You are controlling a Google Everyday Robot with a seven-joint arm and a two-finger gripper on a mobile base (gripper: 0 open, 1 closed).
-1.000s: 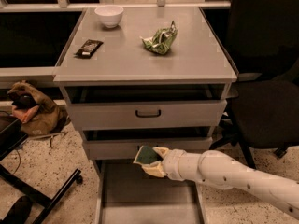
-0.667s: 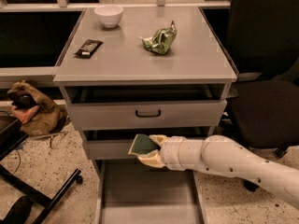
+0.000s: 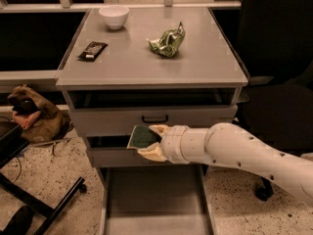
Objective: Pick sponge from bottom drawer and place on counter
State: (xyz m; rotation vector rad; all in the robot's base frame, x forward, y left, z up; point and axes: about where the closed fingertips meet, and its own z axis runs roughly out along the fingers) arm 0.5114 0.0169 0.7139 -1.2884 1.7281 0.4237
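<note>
My gripper (image 3: 150,142) is shut on the sponge (image 3: 142,136), a small pad with a dark green top and a tan edge. It holds the sponge in front of the two grey drawers with black handles, above the open bottom drawer (image 3: 155,199) and below the level of the counter (image 3: 151,58). The white arm reaches in from the right. The bottom drawer is pulled out and its grey floor is bare.
On the counter lie a white bowl (image 3: 114,16), a flat black wrapper (image 3: 93,50) and a crumpled green foil bag (image 3: 167,41). A brown bag (image 3: 34,116) lies on the floor at left, with black chair legs (image 3: 44,204) in front. A dark chair (image 3: 279,82) stands at right.
The gripper has risen with the sponge from just above the bottom drawer to the height of the middle drawer front, and shifted slightly left.
</note>
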